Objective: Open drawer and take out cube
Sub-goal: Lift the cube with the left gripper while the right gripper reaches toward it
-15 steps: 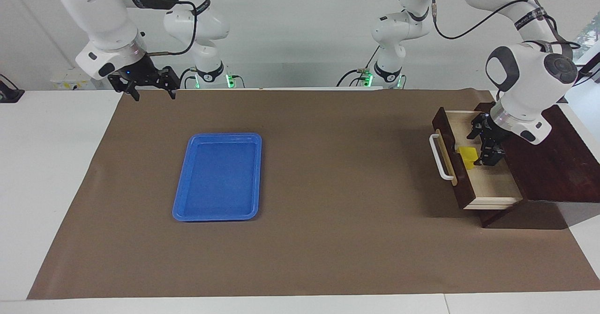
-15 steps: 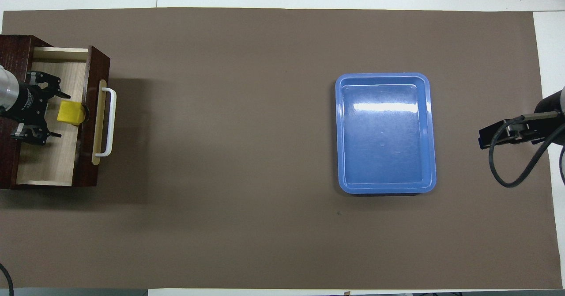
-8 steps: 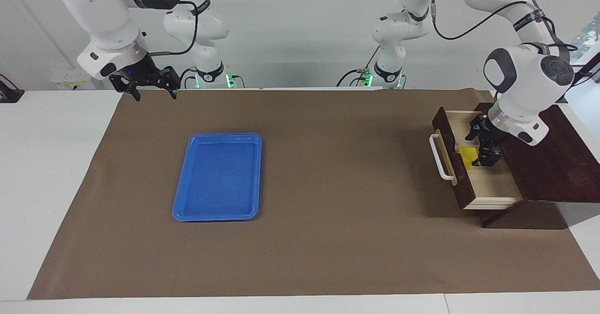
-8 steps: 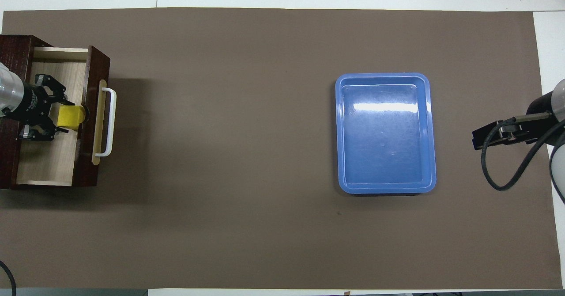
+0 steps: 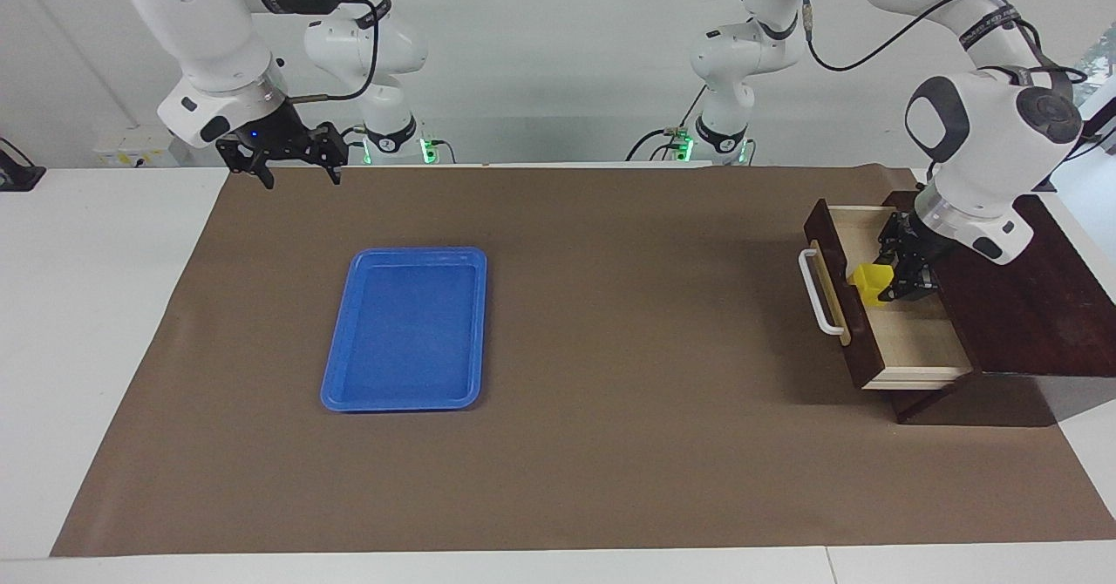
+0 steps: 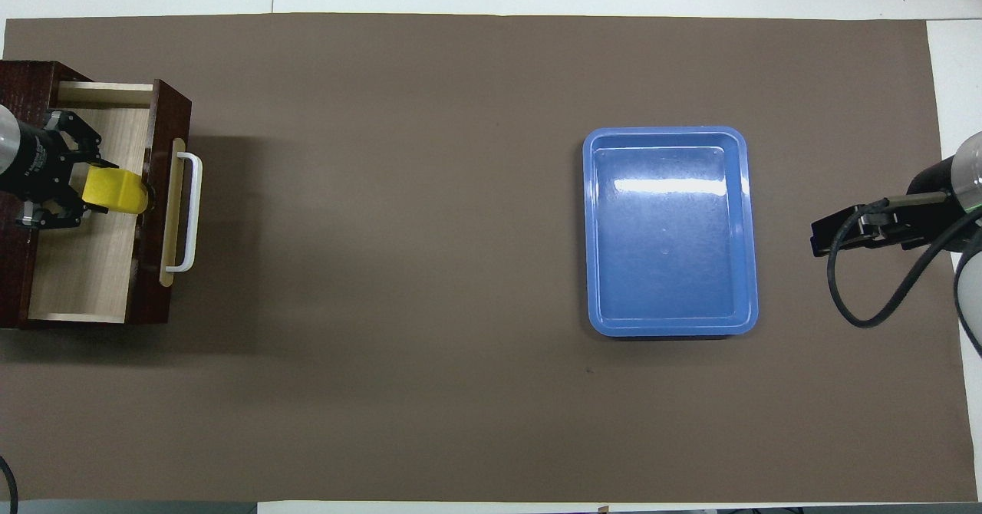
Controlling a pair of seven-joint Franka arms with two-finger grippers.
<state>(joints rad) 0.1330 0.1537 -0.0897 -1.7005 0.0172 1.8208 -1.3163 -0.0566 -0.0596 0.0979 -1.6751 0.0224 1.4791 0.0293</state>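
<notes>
The drawer (image 5: 911, 340) of the dark reddish-brown box stands pulled open at the left arm's end of the table, its white bar handle (image 5: 815, 292) facing the table's middle. It shows its pale wood interior in the overhead view (image 6: 80, 276). My left gripper (image 5: 891, 281) reaches into the drawer and is shut on the small yellow cube (image 5: 868, 279), held just above the drawer floor close to the drawer front. The cube also shows in the overhead view (image 6: 119, 196), with the left gripper (image 6: 86, 192) on it. My right gripper (image 5: 299, 176) hangs open and empty over the brown mat's edge near its own base.
A flat blue tray (image 5: 410, 254) lies on the brown mat toward the right arm's end, also in the overhead view (image 6: 667, 132). The dark box top (image 5: 1037, 305) stands beside the open drawer. The right arm's cable (image 6: 874, 299) loops over the mat edge.
My left gripper has closed on the yellow cube and lifted it a little inside the drawer. The right arm has drifted slightly toward the tray.
</notes>
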